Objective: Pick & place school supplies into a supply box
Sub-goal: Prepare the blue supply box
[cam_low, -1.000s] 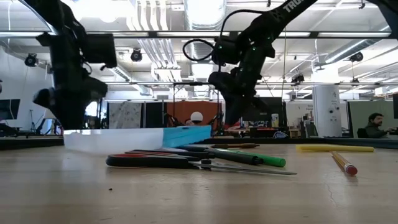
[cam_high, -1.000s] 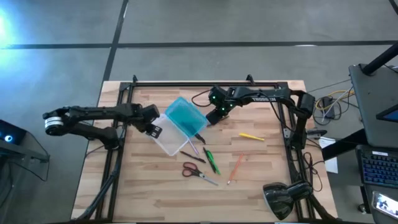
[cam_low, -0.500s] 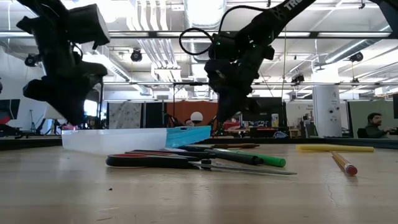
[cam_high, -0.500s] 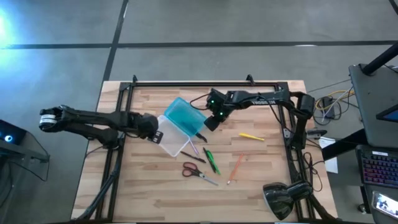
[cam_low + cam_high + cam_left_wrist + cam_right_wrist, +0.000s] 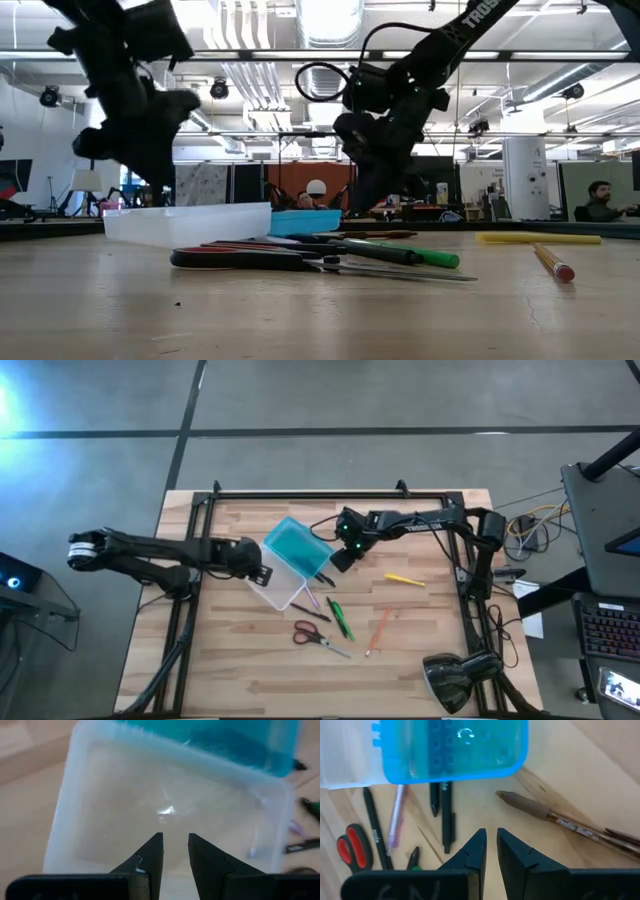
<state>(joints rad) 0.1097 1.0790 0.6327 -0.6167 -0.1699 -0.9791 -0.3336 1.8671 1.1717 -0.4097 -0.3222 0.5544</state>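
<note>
I've got the left gripper (image 5: 175, 851) hanging right over the box (image 5: 287, 563), fingers a small gap apart and nothing between them. The clear tray half sits on the table (image 5: 430, 640) under me; the blue lid lies open on the far side of it.

The right gripper (image 5: 490, 846) is just off the lid's edge, fingers nearly together, also empty. Below it, beside the box, I see a brown pencil (image 5: 532, 808) and a dark pen (image 5: 448, 822).

All the supplies are out of the box. Near its tray corner lie the scissors (image 5: 318, 639) with red handles, and the green marker (image 5: 339, 618) just beside them. The orange pencil (image 5: 378, 630) is farther from the box, and the yellow stick (image 5: 405, 579) a bit nearer.

My read on handling: everything is light and stiff. The box is thin, smooth plastic, so I'd guess it skids if I nudge it. The lid has a bumpy face, the tray is glossy. Pens and marker are round and slick, likely to roll, so I'd pinch each across its middle. The scissors are flat metal blades with looped handles, and I'd take them at the pivot. None of it looks fragile.
</note>
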